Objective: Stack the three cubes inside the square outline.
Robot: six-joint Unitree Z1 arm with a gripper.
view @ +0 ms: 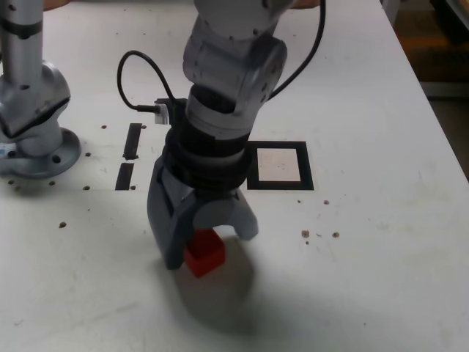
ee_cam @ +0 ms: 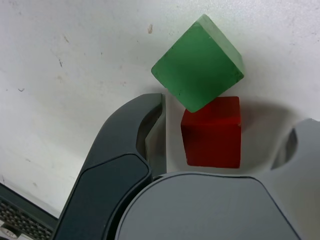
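On the white table (view: 381,147), in the front half of the exterior view, your gripper (view: 209,249) stands low over the red cube (view: 204,253), jaws spread apart and straddling it, nothing clamped. The wrist view shows a gap between each finger (ee_cam: 150,130) and the red cube's (ee_cam: 212,132) sides. The green cube (ee_cam: 198,62) sits corner-on against the red one, seemingly touching it; in the exterior view the arm hides it. You'll find the square outline (view: 280,166) at roughly 1 o'clock from the red cube, well apart, its white centre bare. Two short black tape strips (view: 130,155) lie at about 10 o'clock from the gripper. Yellow cube: not visible in either view.
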